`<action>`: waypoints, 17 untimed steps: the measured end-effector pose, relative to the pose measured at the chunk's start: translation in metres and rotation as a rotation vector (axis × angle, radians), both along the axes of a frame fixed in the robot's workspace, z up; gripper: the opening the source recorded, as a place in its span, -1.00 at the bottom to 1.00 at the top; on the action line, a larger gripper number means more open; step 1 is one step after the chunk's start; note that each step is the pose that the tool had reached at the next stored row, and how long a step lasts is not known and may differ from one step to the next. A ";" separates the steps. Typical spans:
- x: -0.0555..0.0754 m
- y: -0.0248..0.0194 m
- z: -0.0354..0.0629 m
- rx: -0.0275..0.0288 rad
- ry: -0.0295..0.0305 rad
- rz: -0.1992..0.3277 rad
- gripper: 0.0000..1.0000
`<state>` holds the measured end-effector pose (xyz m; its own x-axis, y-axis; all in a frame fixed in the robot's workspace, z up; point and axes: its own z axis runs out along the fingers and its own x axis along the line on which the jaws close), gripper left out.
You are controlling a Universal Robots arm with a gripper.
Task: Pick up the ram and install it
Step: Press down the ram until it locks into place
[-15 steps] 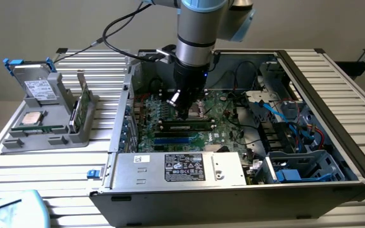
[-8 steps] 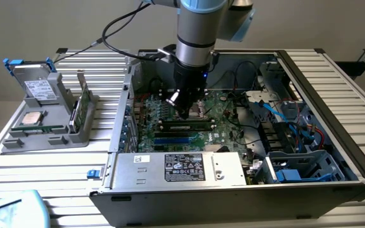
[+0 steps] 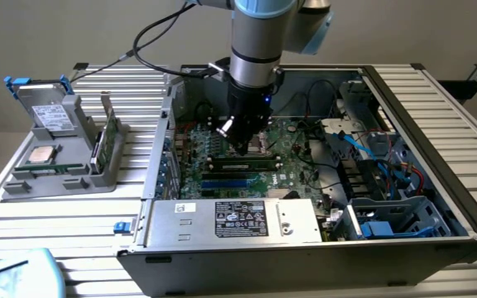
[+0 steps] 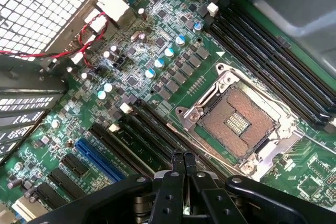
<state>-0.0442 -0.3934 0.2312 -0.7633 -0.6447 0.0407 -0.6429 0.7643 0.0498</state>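
End effector [image 4: 183, 160] closed; ram [image 3: 243, 165] green-black, flat in motherboard [image 3: 222, 149] slot.

Silver-grey arm with a black gripper

The arm [image 3: 255, 37] is a silver tube with pale blue joint caps; a black cable [image 3: 151, 34] loops off at 9 o'clock. The gripper [image 4: 184, 163] is matte black with round holes in its fingers [image 4: 176, 169].

Slatted table [image 3: 72, 226] with computer case [image 3: 322, 261], grey holder [image 3: 64, 167]
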 end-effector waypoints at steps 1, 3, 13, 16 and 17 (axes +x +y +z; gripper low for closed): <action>0.000 0.0000 0.0000 0.0007 -0.0015 -0.010 -0.80; 0.000 0.0000 -0.0002 0.0021 -0.0048 -0.030 -0.80; 0.000 0.0000 -0.0008 0.0091 -0.0204 -0.127 -0.80; 0.000 0.0000 -0.0010 0.0113 -0.0251 -0.156 -0.80; 0.000 0.0000 -0.0010 0.0120 -0.0266 -0.165 -0.80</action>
